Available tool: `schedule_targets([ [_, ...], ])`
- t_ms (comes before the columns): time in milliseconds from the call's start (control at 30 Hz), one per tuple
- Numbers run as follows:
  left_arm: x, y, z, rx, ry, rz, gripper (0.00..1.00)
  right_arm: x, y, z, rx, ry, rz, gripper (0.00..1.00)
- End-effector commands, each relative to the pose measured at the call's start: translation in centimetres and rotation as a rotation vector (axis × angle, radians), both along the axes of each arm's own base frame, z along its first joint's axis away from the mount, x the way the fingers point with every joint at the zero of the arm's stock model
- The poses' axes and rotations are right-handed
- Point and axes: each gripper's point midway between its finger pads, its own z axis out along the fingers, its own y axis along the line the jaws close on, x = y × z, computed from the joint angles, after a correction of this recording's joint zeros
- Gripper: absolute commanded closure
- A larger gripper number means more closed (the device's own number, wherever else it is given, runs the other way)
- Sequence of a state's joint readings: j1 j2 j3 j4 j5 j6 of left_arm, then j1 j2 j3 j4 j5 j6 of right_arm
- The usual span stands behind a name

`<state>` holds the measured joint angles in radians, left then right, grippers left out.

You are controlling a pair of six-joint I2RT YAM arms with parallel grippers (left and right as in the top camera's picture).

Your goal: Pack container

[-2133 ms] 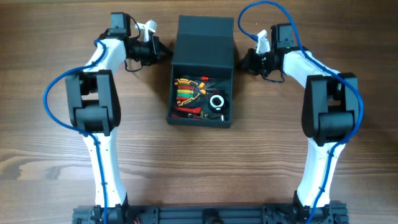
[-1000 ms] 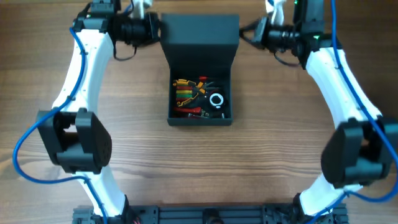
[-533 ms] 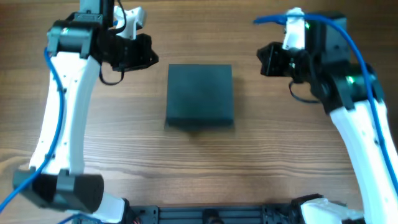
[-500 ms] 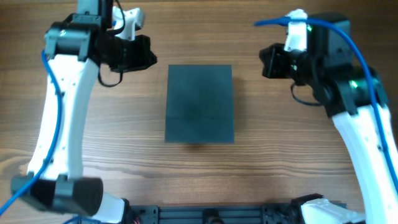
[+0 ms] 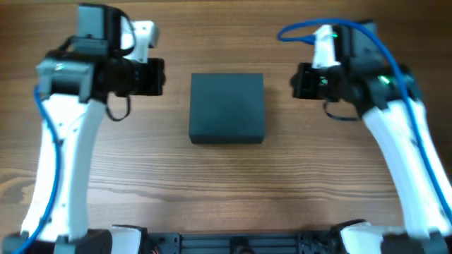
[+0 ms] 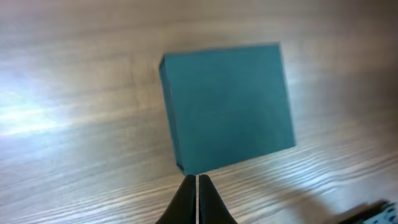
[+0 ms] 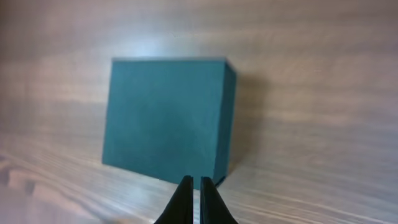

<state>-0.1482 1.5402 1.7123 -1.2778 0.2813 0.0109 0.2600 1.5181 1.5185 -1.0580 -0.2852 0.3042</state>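
The container (image 5: 227,107) is a dark teal-grey square box standing at the middle of the wooden table with its flat lid down, so its contents are hidden. It also shows in the left wrist view (image 6: 227,112) and in the right wrist view (image 7: 166,116). My left gripper (image 5: 157,76) hangs above the table to the left of the box, apart from it, fingers shut and empty (image 6: 197,183). My right gripper (image 5: 299,81) hangs to the right of the box, apart from it, fingers shut and empty (image 7: 193,183).
Bare wooden tabletop (image 5: 226,190) lies all round the box. The arm bases and a black rail (image 5: 233,245) run along the near edge. Blue cables (image 5: 311,29) loop off both arms.
The box lid went from open, with coloured tools showing inside, to closed. Both arms have drawn back from the lid's far corners and now hover at the box's sides.
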Motion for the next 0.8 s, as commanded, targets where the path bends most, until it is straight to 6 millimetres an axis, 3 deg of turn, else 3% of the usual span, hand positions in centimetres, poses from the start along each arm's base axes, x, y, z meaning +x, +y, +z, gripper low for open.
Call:
schedule_targets([
  [0, 0.1, -2.5, -6.4, -0.002, 0.098, -0.104, 0.95, -0.4, 3.6, -4.3, 0.019, 0.133, 0.112, 0.96],
  [133, -0.2, -4.7, -12.1, -0.022, 0.165, -0.161, 0.95, -0.5, 5.5, -9.4, -0.018, 0.263, 0.152, 0.96],
  [267, -1.3, -5.3, -17.3, 0.002, 0.278, -0.189, 0.95, -0.9, 6.9, -13.7, -0.056, 0.36, 0.186, 0.96],
  [500, -1.5, -5.3, -21.5, 0.019, 0.374, -0.196, 0.96, -0.6, 7.7, -18.0, -0.083, 0.424, 0.197, 0.96],
  [633, -1.7, -5.2, -21.9, 0.021, 0.39, -0.194, 0.96, -0.5, 8.0, -17.9, -0.065, 0.423, 0.202, 0.96],
  [700, -1.7, -5.2, -21.1, 0.017, 0.387, -0.181, 0.96, -0.2, 8.3, -16.3, -0.042, 0.387, 0.206, 0.95],
  [767, -1.7, -5.2, -19.7, 0.012, 0.374, -0.171, 0.96, 0.6, 8.5, -12.9, -0.013, 0.289, 0.209, 0.95],
])
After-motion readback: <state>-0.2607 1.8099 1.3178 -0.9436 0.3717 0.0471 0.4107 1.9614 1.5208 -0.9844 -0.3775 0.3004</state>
